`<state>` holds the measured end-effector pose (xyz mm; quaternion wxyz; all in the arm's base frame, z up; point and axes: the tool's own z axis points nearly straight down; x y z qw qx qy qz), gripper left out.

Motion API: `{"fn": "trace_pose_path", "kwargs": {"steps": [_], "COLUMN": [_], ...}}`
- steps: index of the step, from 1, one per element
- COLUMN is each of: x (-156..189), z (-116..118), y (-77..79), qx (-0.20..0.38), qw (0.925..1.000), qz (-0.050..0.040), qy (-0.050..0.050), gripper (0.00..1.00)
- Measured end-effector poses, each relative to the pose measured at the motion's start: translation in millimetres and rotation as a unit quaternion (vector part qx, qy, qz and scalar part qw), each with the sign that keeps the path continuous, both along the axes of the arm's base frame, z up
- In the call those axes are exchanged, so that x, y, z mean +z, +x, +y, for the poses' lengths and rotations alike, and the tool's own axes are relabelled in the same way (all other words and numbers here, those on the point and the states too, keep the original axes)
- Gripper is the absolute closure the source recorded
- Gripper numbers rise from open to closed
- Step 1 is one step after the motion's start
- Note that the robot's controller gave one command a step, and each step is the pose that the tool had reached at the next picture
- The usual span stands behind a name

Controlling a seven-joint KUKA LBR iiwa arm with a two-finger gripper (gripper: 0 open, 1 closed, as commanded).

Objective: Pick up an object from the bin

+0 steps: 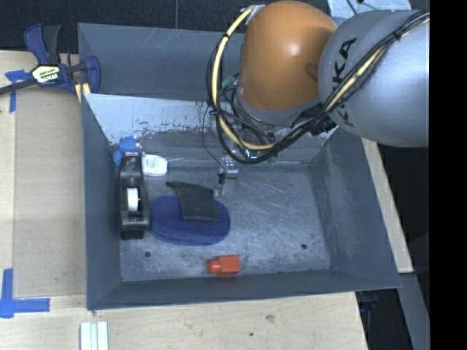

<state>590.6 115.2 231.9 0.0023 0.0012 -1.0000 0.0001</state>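
Hanging over the back half of the grey metal bin (292,221), the silver arm (383,71) comes in from the right of the camera view. Its wrist is capped by a rounded orange cover (284,49) and ringed by yellow and black cables (219,79).

Below that cover the slim metal gripper (224,177) points down toward the bin floor, a little left of centre. It is small and partly lost under the wrist, so I cannot tell whether it stands wide or narrow. Nothing can be seen caught in it.

The thing nearest to it is a dark grey wedge-shaped piece (195,203), lying just beside the gripper tip, below and to its left. This piece rests on top of a flat blue oval pad (179,230) on the floor in the left half of the bin. The gripper is near the piece's upper right corner; I cannot tell whether they touch.

Against the left wall stands a black tape dispenser with a white roll (131,199), touching the pad's left edge. At its upper end lie a small white tag-like object (154,166) and a small blue lump (128,146). Well apart from these, a small orange-red block (224,265) sits near the front wall.
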Motion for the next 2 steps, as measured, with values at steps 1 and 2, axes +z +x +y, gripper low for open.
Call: {"fn": "trace_pose_path", "kwargs": {"steps": [1, 2], "x": [-165.0, -130.9], "z": [13.8, 37.6], "y": [-22.3, -9.9], "qx": [-0.025, -0.271], "qw": [0.9997, 0.9625], "qz": [0.0018, -0.0046], "qy": [0.000, 0.001], "gripper": [0.00, 0.00]}}
